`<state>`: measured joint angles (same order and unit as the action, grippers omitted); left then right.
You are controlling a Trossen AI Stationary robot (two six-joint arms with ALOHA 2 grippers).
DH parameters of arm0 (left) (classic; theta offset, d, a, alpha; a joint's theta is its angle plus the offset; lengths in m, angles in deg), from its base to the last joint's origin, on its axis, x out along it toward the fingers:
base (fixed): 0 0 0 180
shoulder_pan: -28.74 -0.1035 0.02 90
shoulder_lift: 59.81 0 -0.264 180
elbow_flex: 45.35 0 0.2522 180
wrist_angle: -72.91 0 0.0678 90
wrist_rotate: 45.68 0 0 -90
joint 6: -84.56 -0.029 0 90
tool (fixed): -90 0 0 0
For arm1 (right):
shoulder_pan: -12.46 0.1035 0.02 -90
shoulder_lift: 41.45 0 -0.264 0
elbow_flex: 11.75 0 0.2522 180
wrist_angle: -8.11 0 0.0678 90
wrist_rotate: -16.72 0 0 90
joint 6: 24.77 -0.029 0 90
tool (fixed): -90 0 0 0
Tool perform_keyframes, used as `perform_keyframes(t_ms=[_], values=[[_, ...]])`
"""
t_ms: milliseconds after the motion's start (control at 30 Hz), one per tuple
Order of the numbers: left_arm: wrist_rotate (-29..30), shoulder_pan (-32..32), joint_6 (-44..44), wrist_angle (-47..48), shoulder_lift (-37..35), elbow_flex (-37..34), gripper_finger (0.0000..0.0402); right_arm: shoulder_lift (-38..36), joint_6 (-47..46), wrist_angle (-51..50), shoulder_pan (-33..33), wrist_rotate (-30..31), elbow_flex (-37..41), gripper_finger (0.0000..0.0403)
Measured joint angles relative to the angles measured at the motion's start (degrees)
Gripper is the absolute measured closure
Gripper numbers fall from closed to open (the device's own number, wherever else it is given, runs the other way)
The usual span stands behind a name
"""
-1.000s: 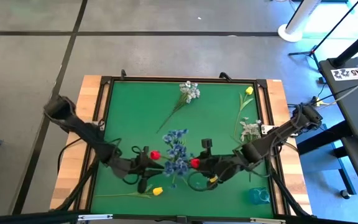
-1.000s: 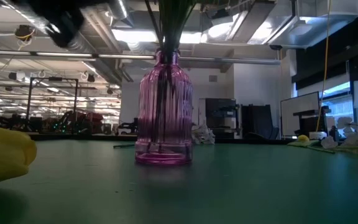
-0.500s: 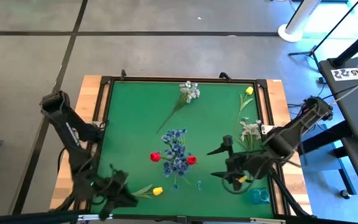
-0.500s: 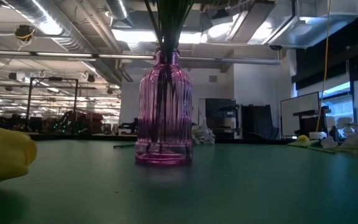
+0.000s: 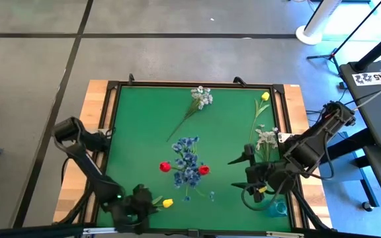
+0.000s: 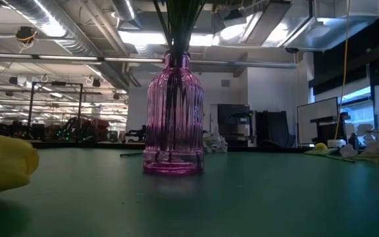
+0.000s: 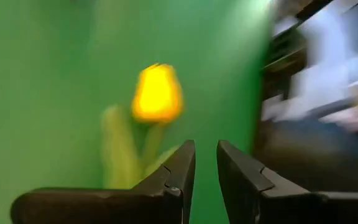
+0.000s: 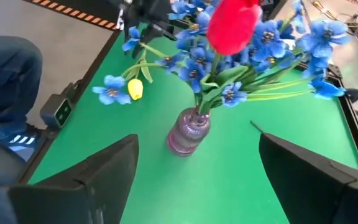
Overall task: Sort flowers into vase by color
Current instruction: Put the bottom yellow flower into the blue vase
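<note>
Right now the pink vase [image 6: 174, 118] stands near the middle of the green counter [image 5: 144, 119], already crammed with blue sprays [image 5: 187, 162] and two red tulips [image 5: 165, 166], one on either side of the blue. So the colours are mixed in one vase, which doesn't look sorted to me.

Off to the right, the right gripper [image 5: 249, 173] hangs above the counter with its jaws spread wide and nothing in them; I'd guess it stands clear of the bouquet so as not to snag the stems.

At the front edge the left gripper [image 7: 205, 163] sits low, jaws narrow with a slim gap and empty, just beside a yellow tulip [image 5: 168, 203] lying flat. It looks lined up for that stem.

Loose on the counter: a whitish spray [image 5: 202, 97] at the back, another yellow tulip [image 5: 264, 96] at back right, and a white spray [image 5: 265, 137] near the right arm.
</note>
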<state>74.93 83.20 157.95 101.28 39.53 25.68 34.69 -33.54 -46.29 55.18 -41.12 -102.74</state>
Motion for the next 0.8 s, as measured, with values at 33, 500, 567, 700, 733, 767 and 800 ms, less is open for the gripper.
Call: perform_keyframes(t_ms=[33,500,567,700,733,767,800], values=[[-2.4,-1.0,0.5,4.4,0.8,1.8,0.0337,0.0,-0.1,-0.1,0.0,0.4,0.0,0.0072],[-10.1,-1.4,-2.3,13.9,8.8,6.4,0.0337,0.0,-6.3,-6.1,0.1,0.3,0.0,0.0072],[-9.6,-1.0,-6.5,13.1,9.6,6.4,0.0337,0.0,-6.3,-6.0,0.1,0.2,0.0,0.0072],[-8.2,-0.2,-10.5,12.5,10.4,6.4,0.0337,0.0,-6.3,-6.0,0.1,0.3,0.0,0.0072],[-7.8,-0.2,-10.6,12.5,10.4,6.4,0.0337,0.0,-6.2,-6.0,0.1,0.3,0.0,0.0072],[-7.7,-0.2,-10.5,12.5,10.4,6.4,0.0337,0.0,-6.2,-6.0,0.1,0.3,0.0,0.0072],[-7.5,-0.2,-10.4,12.6,10.4,6.5,0.0338,0.0,-6.2,-6.0,0.1,0.3,0.0,0.0072]])
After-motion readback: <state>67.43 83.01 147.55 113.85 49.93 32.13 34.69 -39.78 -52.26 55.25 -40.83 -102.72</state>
